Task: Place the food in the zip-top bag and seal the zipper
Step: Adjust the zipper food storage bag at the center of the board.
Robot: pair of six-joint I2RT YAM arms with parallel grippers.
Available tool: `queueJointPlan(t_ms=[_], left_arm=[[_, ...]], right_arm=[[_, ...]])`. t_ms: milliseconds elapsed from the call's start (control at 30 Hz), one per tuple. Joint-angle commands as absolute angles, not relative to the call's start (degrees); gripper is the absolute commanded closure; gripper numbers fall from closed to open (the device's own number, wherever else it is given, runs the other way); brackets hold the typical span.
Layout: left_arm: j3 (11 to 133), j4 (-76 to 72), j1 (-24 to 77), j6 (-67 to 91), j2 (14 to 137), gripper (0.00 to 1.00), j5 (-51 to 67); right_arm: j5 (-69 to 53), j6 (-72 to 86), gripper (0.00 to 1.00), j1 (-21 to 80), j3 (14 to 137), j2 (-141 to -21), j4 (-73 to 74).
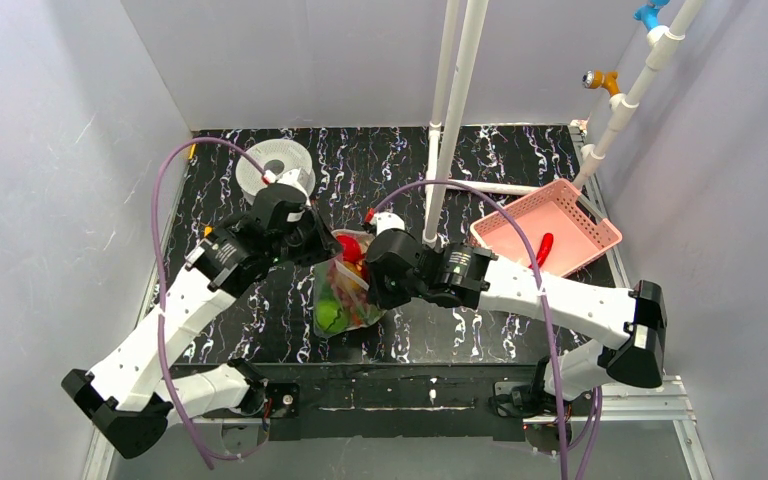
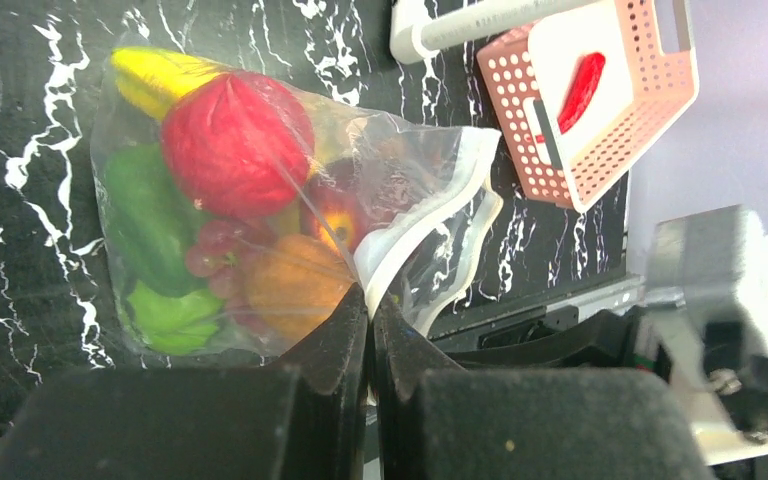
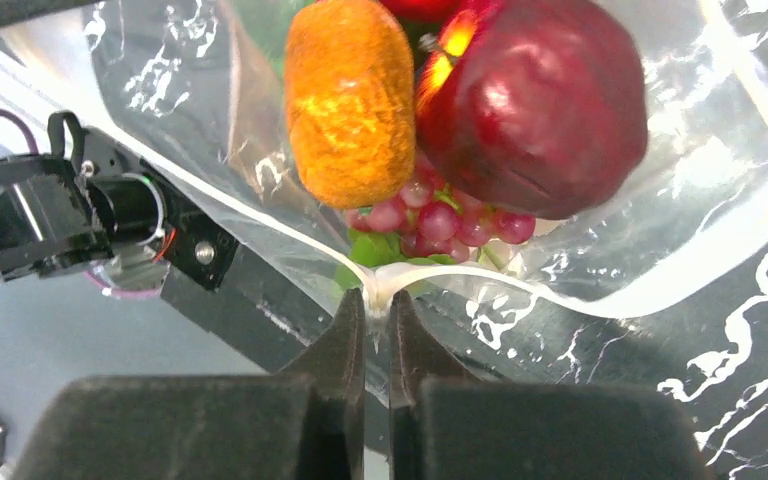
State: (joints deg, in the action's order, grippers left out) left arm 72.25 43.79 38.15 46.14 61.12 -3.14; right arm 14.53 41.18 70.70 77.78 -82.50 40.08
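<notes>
the zip-top bag (image 1: 345, 297), pinched at both sides by the left pincer (image 2: 370, 300) and right pincer (image 3: 377, 300), blocks the worktop (image 1: 380, 165) centre. upright white pipes (image 1: 452, 110) stand just behind the right wrist; a pink basket (image 1: 565, 215) sits midway along the right edge; a spool (image 1: 272, 165) sits just behind the left wrist. passable worktop: between spool and pipes, and the near strip.

The left arm (image 1: 185, 305) and right arm (image 1: 560, 290) fold out to low elbows, and their forearms angle inward until the wrists nearly meet. The left claw (image 2: 370, 297) is closed tight, pinching the mouth edge of the zip-top bag (image 2: 425, 160). The right claw (image 3: 377, 300), opposite it, is likewise closed, nipping the bag's rim between its fingertips.
</notes>
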Motion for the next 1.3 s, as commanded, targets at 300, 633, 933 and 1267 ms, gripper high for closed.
queueJointPlan(t_ms=[300,633,933,1267], left_arm=[[65.3,45.6,38.2,49.8,46.1,0.62,-21.6],[61.5,36.5,38.2,27.0,36.9,0.19,-9.2],[47.0,18.0,38.2,-4.6,24.6,0.12,12.9],[48.6,18.5,38.2,-12.9,36.9,0.14,22.9]], right_arm=[[25.4,-8.2,0.99,70.9,77.9,-76.5,22.4],[18.4,-16.8,0.99,69.7,77.3,-79.5,22.2],[9.1,-16.2,0.99,67.4,70.2,-71.7,17.7],[3.0,-16.7,0.99,64.5,66.2,-68.5,16.2]])
